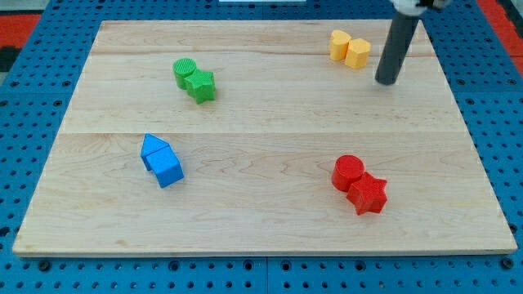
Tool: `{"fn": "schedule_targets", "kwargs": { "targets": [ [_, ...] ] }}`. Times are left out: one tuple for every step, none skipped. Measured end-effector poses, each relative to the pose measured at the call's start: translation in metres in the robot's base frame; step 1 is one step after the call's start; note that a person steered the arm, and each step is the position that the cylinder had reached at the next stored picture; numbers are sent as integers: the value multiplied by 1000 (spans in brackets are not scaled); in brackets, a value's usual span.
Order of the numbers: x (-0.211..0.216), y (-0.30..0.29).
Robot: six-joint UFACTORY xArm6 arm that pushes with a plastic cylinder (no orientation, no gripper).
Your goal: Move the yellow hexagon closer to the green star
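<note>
The yellow hexagon (357, 53) sits near the view's top right, touching a second yellow block (339, 44) on its left. The green star (202, 85) lies in the upper left part of the board, touching a green cylinder (185, 71) at its upper left. My tip (386, 81) rests on the board just right of and slightly below the yellow hexagon, a small gap apart from it. The dark rod rises from the tip toward the view's top edge.
A red cylinder (349, 171) and a red star (368, 194) touch each other at the lower right. Two blue blocks (154, 149) (167, 169) touch at the lower left. The wooden board (261, 122) lies on a blue pegboard.
</note>
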State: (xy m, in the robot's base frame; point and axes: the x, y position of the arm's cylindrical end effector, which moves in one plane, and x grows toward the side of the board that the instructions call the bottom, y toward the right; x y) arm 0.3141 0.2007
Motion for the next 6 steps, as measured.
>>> {"fn": "schedule_targets", "kwargs": {
  "targets": [
    [-31,36],
    [-46,15],
    [-30,-23],
    [-23,-92],
    [-38,-103],
    [-38,-146]
  ]
}}
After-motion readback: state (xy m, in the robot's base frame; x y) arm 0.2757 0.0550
